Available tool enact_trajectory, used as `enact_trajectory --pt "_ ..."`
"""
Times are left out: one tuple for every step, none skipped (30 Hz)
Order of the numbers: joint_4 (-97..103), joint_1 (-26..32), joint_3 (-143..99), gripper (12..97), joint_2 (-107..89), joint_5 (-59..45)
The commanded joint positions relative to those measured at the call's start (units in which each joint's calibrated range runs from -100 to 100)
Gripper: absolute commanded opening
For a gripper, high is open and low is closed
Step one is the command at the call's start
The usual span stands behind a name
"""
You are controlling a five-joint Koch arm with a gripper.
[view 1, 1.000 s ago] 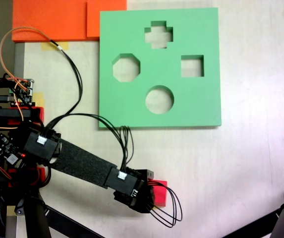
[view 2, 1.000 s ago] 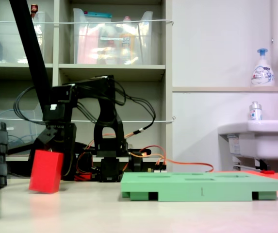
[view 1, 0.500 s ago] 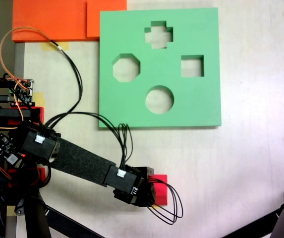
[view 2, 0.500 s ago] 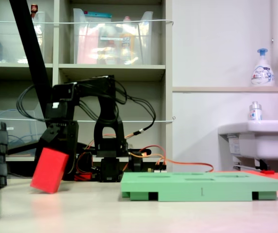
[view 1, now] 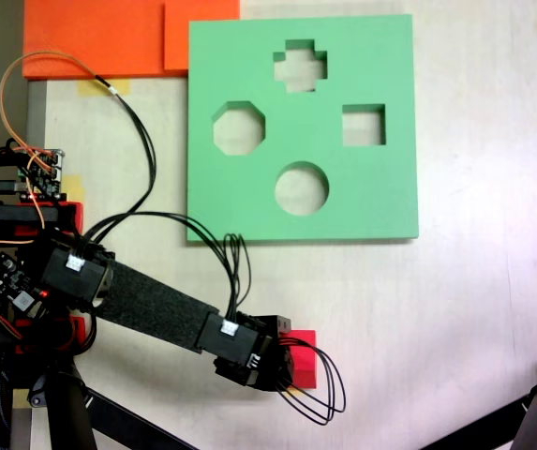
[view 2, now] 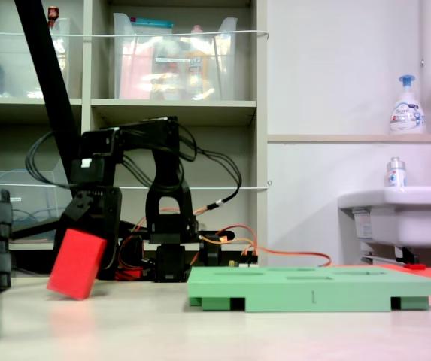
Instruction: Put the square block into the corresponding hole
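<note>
The square block (view 1: 304, 368) is a red foam cube near the table's front edge, mostly covered by the arm's wrist in a fixed view. Seen from the side, the block (view 2: 76, 264) leans to one side with only its lower corner at the tabletop. My gripper (view 1: 285, 367) comes down onto the block from above, and the gripper (view 2: 87, 226) looks shut on its upper part. The fingertips are hidden behind the block. The corresponding hole (view 1: 363, 125) is the square cutout on the right side of the green foam board (view 1: 380, 197), well away from the block.
The board also has a cross cutout (view 1: 300, 67), an octagonal cutout (view 1: 239, 128) and a round cutout (view 1: 302, 188). Orange foam sheets (view 1: 109, 37) lie at the back left. The arm's base and loose wires (view 1: 34, 272) fill the left edge. A tripod leg (view 1: 530, 412) stands front right.
Over the last second the block has gone from nearly upright to leaning, and the gripper head has shifted slightly toward the back. Since half a second ago nothing has visibly moved.
</note>
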Motion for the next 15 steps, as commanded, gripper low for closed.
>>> enact_trajectory --pt "-1.0 -0.88 0.27 20.4 -2.37 -0.2" --pt "-1.19 -0.93 0.27 20.4 -3.06 -0.2" --pt "-1.67 -0.98 0.37 20.4 -3.76 -0.2" --pt "-2.15 -0.98 0.37 20.5 -4.88 -0.2" --pt "-2.73 -0.98 0.37 20.4 -6.14 -0.2" --pt "-3.31 -1.03 0.37 20.4 -7.39 -0.2" --pt "-3.89 -1.03 0.37 20.4 -8.51 -0.2" --pt "-4.37 -1.03 0.37 20.5 -9.63 -0.2" --pt "-4.75 -1.03 0.37 20.5 -10.61 -0.2" --pt "-5.33 -1.03 0.37 20.4 -11.58 -0.2" --pt "-5.81 -1.03 0.37 20.5 -12.7 -0.2" --pt "-6.3 -1.03 0.37 20.5 -13.82 -0.2" --pt "-6.87 -1.03 0.47 20.5 -14.8 -0.2" --pt "-7.35 -1.03 0.47 20.5 -15.91 -0.2" --pt "-7.84 -1.03 0.47 20.5 -16.75 -0.2"
